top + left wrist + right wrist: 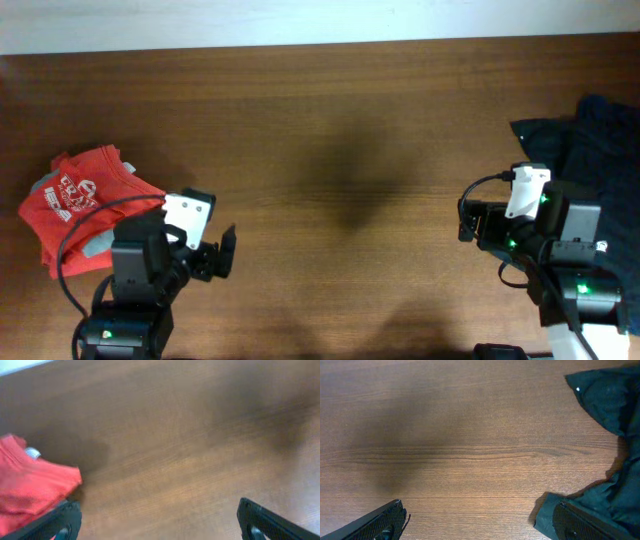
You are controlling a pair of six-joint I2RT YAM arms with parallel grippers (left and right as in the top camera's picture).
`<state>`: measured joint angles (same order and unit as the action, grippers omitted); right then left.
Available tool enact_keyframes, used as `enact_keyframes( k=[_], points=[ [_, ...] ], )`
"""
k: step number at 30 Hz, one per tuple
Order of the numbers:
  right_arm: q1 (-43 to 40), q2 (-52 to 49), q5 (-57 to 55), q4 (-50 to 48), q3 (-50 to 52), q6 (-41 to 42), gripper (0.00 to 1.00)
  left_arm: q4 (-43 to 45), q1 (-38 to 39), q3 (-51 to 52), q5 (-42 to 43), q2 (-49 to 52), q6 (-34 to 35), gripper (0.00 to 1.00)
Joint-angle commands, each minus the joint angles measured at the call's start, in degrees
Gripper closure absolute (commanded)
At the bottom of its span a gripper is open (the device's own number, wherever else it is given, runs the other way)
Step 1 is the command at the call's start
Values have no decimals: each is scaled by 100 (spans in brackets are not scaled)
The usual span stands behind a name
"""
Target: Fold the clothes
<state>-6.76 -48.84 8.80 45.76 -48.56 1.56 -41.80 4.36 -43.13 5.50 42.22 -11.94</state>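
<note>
Clothes in two spots, at opposite ends of the table [330, 120]. Red-orange T-shirt [85, 200] lies crumpled at the left end, white lettering and an oval logo facing up. Grey patches show at its upper-left and lower edges; can't tell if that is a separate garment. In the left wrist view the same shirt [30, 490] fills the lower-left corner, with a small pale tag near its top edge. Dark navy garment [590, 140] is heaped at the far right end, partly under the right arm in the overhead view. In the right wrist view the navy cloth [615, 400] runs down the right side from the top corner to the bottom edge.

Left gripper [215, 255] hovers just right of the red-orange T-shirt, jaws spread wide, nothing between them. Its left finger [65, 520] is next to the shirt's edge; contact unclear, picture blurred. A black cable [70, 240] from the left arm loops over the shirt.

Right gripper [470, 222] sits just left of the navy garment, jaws also spread wide and empty. Its right finger [575, 522] overlaps the navy cloth's lower edge in the wrist view; touching or above, can't tell.

Bare brown wood lies between the arms. Green lights glow on both arms. A white strip [300, 20] runs along the table's far edge.
</note>
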Motion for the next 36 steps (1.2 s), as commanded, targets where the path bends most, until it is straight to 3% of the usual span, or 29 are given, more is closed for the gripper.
enact_keyframes(
  k=[1,12,16,28,36],
  points=[
    [0,-260,-114,-13,31,66,1,-271,-39,42,-61,-20,74,1],
    [-2,-1788,-114,-13,37,66,1,-455,-39,42,-61,20,76,1],
    [0,-1652,-114,-15,39,66,1,-455,-39,42,-61,20,76,1],
    [2,1071,-433,-232,142,-85,1,-455,-39,42,-61,20,74,1],
    [332,3268,-348,-2076,2120,-85,1,-455,-39,42,-61,20,76,1]
  ],
)
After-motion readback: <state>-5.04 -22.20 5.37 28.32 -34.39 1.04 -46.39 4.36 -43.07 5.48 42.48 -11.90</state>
